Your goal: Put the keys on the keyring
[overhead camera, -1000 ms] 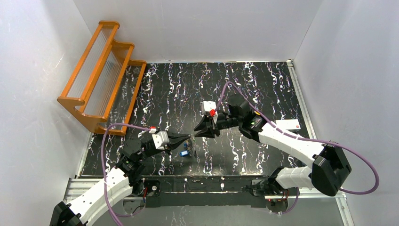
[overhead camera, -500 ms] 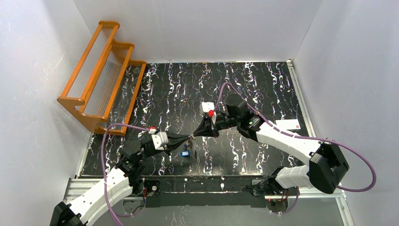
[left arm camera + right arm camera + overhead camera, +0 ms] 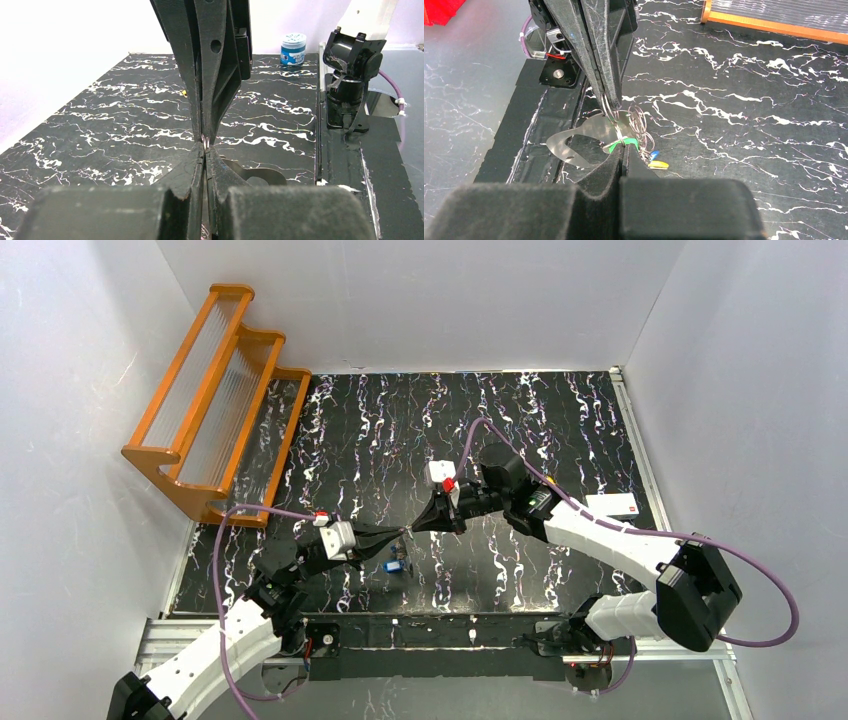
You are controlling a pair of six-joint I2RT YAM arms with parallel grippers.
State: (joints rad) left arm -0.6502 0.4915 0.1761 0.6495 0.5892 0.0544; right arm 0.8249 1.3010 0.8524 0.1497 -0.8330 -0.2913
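My left gripper (image 3: 398, 534) is shut on the thin metal ring (image 3: 608, 107) of the keyring. The keyring's grey flat fob (image 3: 583, 134) hangs below that ring and also shows in the left wrist view (image 3: 256, 175). My right gripper (image 3: 620, 148) is shut on the same ring, just by the green key (image 3: 623, 144), tip to tip with the left gripper (image 3: 205, 150). The blue key (image 3: 654, 154) and the yellow-orange key (image 3: 659, 164) hang just below on loops of wire. In the top view the blue key (image 3: 395, 564) shows under both tips.
An orange rack (image 3: 215, 400) stands at the far left. A white card (image 3: 612, 504) lies at the right by the right arm. A blue jar (image 3: 293, 48) with a white lid stands at the table edge. The right arm's base (image 3: 352, 75) is at the near edge.
My right gripper has closed, and the two tips now meet. The left gripper has barely moved.
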